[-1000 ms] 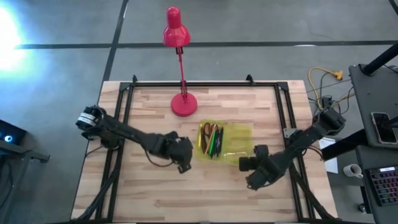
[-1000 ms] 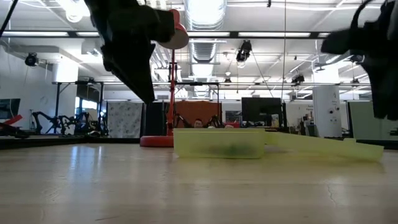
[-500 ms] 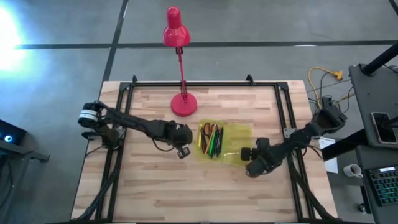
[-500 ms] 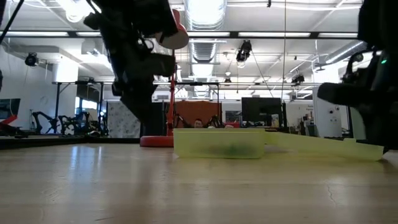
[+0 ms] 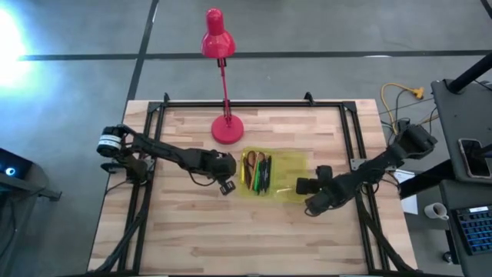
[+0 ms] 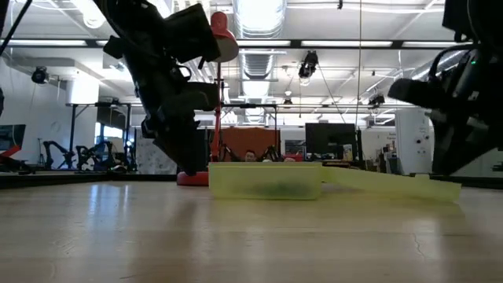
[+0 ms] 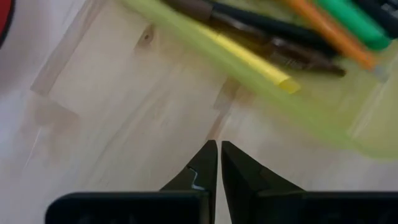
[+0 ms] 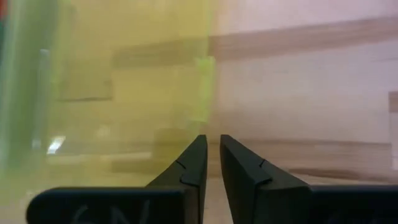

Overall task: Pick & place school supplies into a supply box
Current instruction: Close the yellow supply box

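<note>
The supply box [image 5: 247, 187] lies open at mid-table, a translucent yellow-green tray with its lid [image 5: 297, 166] folded out flat toward the table's right. The school supplies [image 5: 260, 171] lie inside: a yellow pencil [image 7: 249, 59], an orange pencil [image 7: 329, 34], a green marker [image 7: 354, 22] and black pens. My left gripper [image 5: 225, 185] is shut and points down at the bare wood just off the tray's left wall [image 7: 261, 93], with a gap between. My right gripper [image 5: 301, 187] is shut, low over the table at the lid's near right edge. My right gripper comes slanting down from the table's right at the open lid's near right edge [image 8: 206, 74]. Its fingertips [image 8: 198, 144] stand right at that edge, but whether they touch the lid I cannot tell.
A red desk lamp stands on its round base [image 5: 227, 129] just beyond the box, its head [image 5: 217, 38] reaching past the table's far edge. A black frame [image 5: 157, 115] runs along the left, far and right sides. Bare wood lies toward the near edge.
Both grippers have sunk toward the table and closed in on the box, both moving toward the far edge. The box, lid included, has slid a little toward the table's left.
</note>
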Controlling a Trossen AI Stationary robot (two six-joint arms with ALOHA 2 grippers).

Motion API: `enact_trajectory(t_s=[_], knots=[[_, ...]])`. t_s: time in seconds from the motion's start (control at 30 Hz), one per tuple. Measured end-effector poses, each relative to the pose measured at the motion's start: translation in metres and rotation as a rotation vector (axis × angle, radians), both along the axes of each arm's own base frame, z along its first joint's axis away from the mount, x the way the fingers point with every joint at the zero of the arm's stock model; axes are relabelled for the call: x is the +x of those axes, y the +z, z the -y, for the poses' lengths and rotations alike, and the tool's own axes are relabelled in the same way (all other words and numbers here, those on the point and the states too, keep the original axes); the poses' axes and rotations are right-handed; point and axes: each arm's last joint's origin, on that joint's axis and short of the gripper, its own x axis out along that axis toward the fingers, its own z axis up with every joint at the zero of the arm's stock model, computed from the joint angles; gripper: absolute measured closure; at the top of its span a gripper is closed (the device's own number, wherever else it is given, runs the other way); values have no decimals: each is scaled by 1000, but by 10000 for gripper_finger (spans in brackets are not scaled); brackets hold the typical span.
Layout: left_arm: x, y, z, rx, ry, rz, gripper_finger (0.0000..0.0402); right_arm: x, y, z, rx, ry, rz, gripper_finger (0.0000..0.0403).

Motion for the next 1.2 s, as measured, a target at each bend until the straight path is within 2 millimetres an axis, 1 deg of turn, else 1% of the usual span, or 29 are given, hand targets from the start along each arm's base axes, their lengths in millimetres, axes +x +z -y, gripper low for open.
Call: enact_trajectory(t_s=[0.17,0.3,0.37,0.43,0.53,0.67,0.73,0.83,0.97,1.07,1.2], knots=[[3,2,0,7,-16,31,396,-3,17,3,-4,30,57,365],[5,4,-1,11,-18,53,396,-2,31,5,-49,77,115,365],[5,4,-2,12,-18,51,396,-5,34,7,-57,66,110,364],[5,4,-2,12,-18,51,396,-10,35,10,-58,19,93,364],[8,7,-1,11,-19,63,396,-15,33,10,-19,-16,48,364],[13,15,0,10,-21,92,396,-9,31,5,46,77,32,364],[17,21,0,16,-33,108,396,-7,30,3,58,87,41,364],[25,33,1,-2,-71,156,396,-6,25,1,60,49,30,364],[40,45,4,-41,-162,269,396,-2,17,-3,101,55,1,364],[54,40,5,-50,-222,301,396,0,11,-10,143,80,-21,364],[72,16,3,-78,-255,239,396,1,2,-22,184,82,-27,364]])
